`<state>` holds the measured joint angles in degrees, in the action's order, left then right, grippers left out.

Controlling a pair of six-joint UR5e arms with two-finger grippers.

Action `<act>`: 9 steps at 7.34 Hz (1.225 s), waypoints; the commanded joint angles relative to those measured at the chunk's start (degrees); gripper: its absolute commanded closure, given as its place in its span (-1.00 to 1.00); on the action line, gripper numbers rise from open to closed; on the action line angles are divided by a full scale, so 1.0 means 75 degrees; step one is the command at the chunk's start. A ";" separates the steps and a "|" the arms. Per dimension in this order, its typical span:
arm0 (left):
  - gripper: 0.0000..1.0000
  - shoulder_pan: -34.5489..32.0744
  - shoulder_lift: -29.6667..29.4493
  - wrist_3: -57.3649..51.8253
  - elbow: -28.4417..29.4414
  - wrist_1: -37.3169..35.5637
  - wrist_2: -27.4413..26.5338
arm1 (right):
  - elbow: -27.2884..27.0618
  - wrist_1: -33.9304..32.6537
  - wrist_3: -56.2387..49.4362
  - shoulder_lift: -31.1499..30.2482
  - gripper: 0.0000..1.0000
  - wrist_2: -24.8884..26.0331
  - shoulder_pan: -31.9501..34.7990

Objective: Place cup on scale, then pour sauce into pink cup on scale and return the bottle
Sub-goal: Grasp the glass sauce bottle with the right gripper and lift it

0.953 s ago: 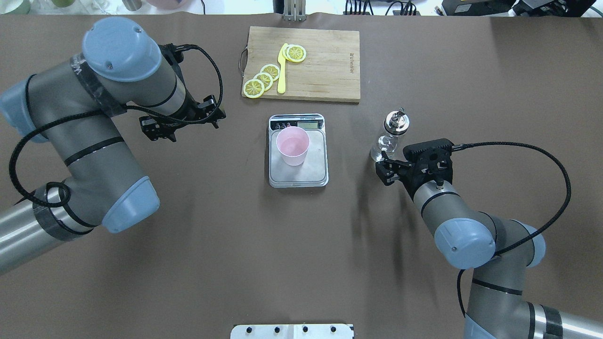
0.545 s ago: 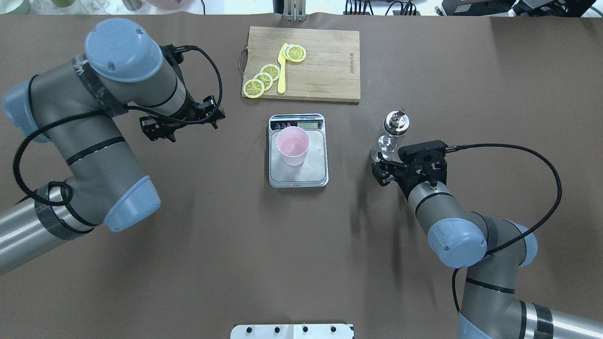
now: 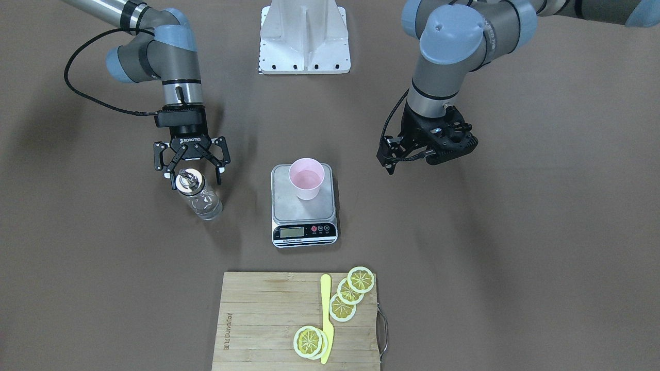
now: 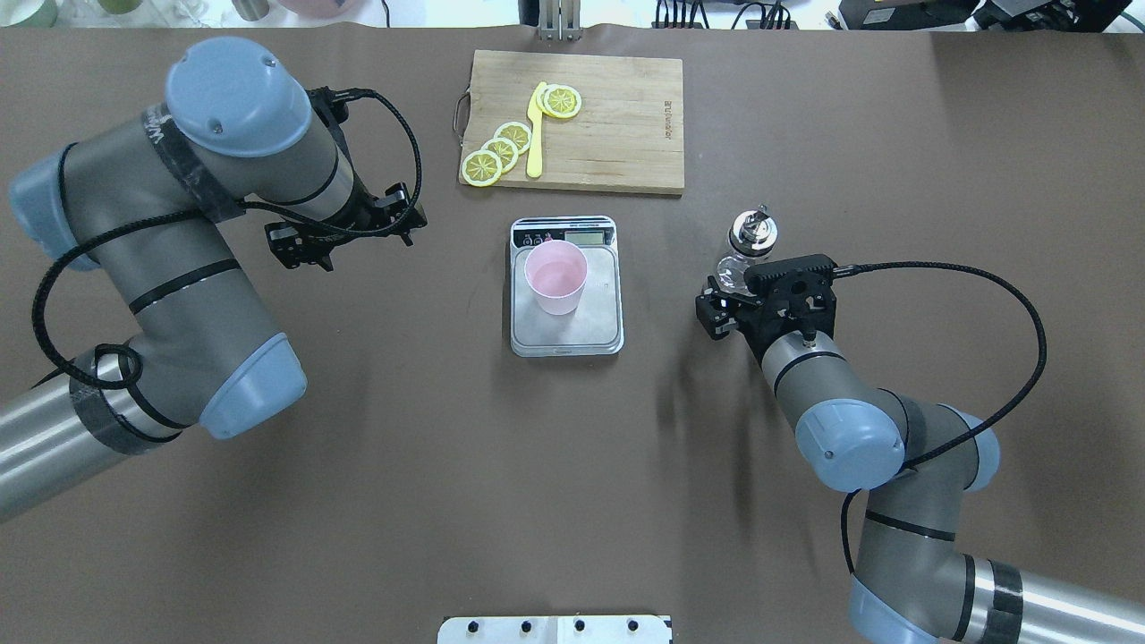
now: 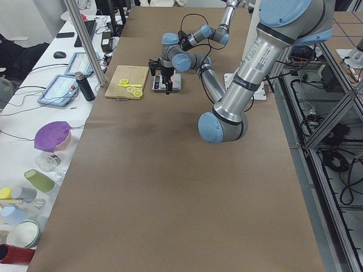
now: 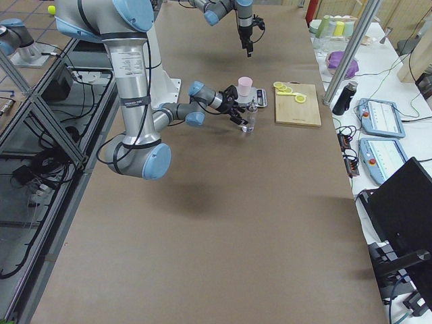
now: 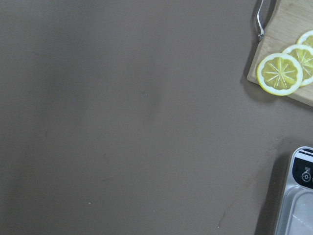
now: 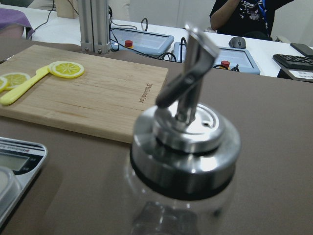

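The bottle [image 3: 198, 196] stands upright on the table [image 3: 464, 257], apart from the scale [image 3: 289, 206] on the robot's right side. Clear sauce [image 3: 207, 207] shows low in its glass.

The front view shows the right gripper [image 3: 192, 173] level with the bottle's top. Its fingers [image 3: 168, 174] are spread wide, one on each side of the chrome cap [image 3: 188, 181], and they grip nothing. From overhead the wrist covers those fingers and only the cap [image 4: 753, 231] and some glass stick out beyond it. The right wrist camera shows the cap [image 8: 186, 142] close up, with its bent pourer and the glass below blurred. No fingers show in that view.

The cup [image 3: 307, 179] sits on the scale's steel platform, toward the robot's side and away from the display.

The left gripper [image 3: 393, 157] hangs over bare table on the scale's other side, holding nothing. The overhead view shows its fingers [image 4: 288, 248] splayed out past the wrist, while the front view shows them edge-on. Its wrist camera shows no fingers, only table, a scale corner and a board [image 7: 293, 29] corner. The board carries lemon slices [image 3: 350, 293] and a yellow knife [image 3: 326, 319].
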<state>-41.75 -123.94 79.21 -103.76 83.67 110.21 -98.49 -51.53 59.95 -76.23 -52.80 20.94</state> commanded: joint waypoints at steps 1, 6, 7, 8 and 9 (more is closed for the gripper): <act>-0.97 0.0001 -0.0010 -0.0002 0.0041 0.0000 0.0000 | 0.0356 0.0283 -0.0025 0.0131 -0.99 -0.0026 0.0149; -0.97 0.0001 -0.0010 0.0009 0.0076 0.0012 0.0000 | 0.0675 0.0554 -0.0060 0.0448 -0.95 -0.0061 0.0267; -0.97 0.0001 -0.0010 -0.0002 0.0076 0.0012 -0.0035 | 0.0675 0.0554 -0.0060 0.0484 -0.74 -0.0061 0.0255; -0.97 0.0001 -0.0010 0.0009 0.0065 0.0012 -0.0035 | 0.0664 0.0554 -0.0060 0.0484 0.00 -0.0061 0.0255; -0.97 0.0001 -0.0010 0.0009 0.0076 0.0012 -0.0035 | 0.0663 0.0554 -0.0072 0.0484 0.53 -0.0061 0.0255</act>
<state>-41.75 -124.01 79.25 -103.21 83.76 109.98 -93.47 -47.37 59.48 -72.65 -53.26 22.87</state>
